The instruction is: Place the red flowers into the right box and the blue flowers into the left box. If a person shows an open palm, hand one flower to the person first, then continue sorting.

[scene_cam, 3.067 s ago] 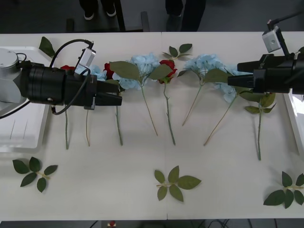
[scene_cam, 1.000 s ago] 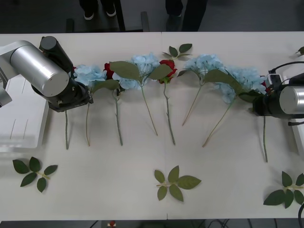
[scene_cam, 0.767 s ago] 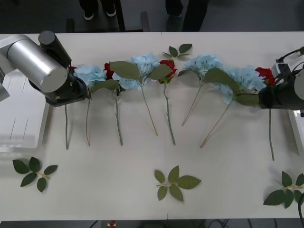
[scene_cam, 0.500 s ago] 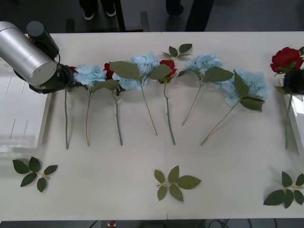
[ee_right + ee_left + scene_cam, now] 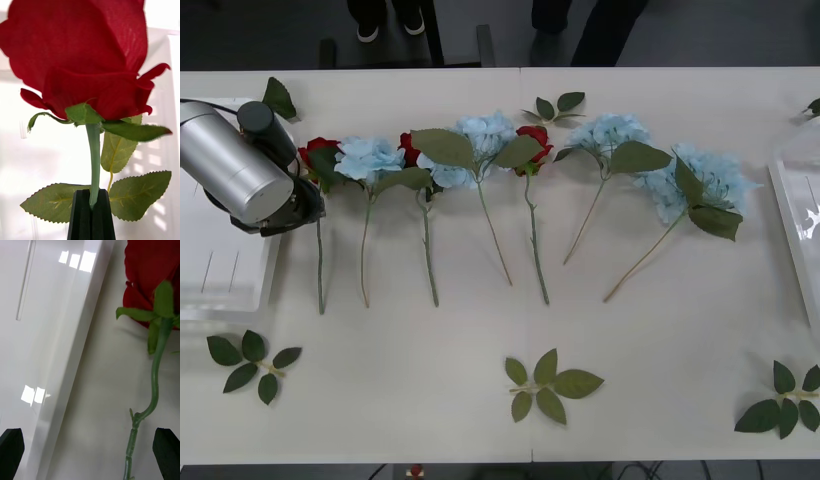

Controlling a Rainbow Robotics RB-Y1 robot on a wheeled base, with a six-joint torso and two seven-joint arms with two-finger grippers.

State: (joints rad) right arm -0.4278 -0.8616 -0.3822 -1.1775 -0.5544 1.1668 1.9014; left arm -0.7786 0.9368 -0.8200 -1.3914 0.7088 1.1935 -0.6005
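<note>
Where the right gripper (image 5: 91, 197) hangs: over the slotted floor of the right box (image 5: 159, 159), black fingers clenched together on a green stem.
Held rose (image 5: 82, 56): upright above the fingers, dark-red bloom up, pinched high on the stem, two toothed leaves spreading beside the fingertips.
Right box from the front: white tray at the table's right edge (image 5: 792, 225), partly cut off.
Left gripper (image 5: 90, 450): released, fingers wide apart, low over the table (image 5: 660, 380) just right of the left box's rim.
Left arm (image 5: 235, 175): silver cylinder over the right rim of the left box, close to the leftmost rose.
Leftmost rose (image 5: 315, 155): flat on the table just right of the left box, bloom far, stem running near; lies between the spread left fingers, nearer one of them, touched by neither.
Left box (image 5: 220, 290): white tray at the table's left edge, raised rim, partly under the left arm.
Other red roses: two more in the row, one (image 5: 410, 148) between two blue clusters, one (image 5: 532, 140) near the middle.
Blue flowers: four in the same row (image 5: 370, 157), (image 5: 485, 135), (image 5: 610, 130), (image 5: 705, 180), blooms far, stems pointing near, all on the table between the boxes.
Leaf sprigs: loose on the near side (image 5: 250, 360), (image 5: 550, 385), (image 5: 780, 405), one more at the far side (image 5: 555, 103).
</note>
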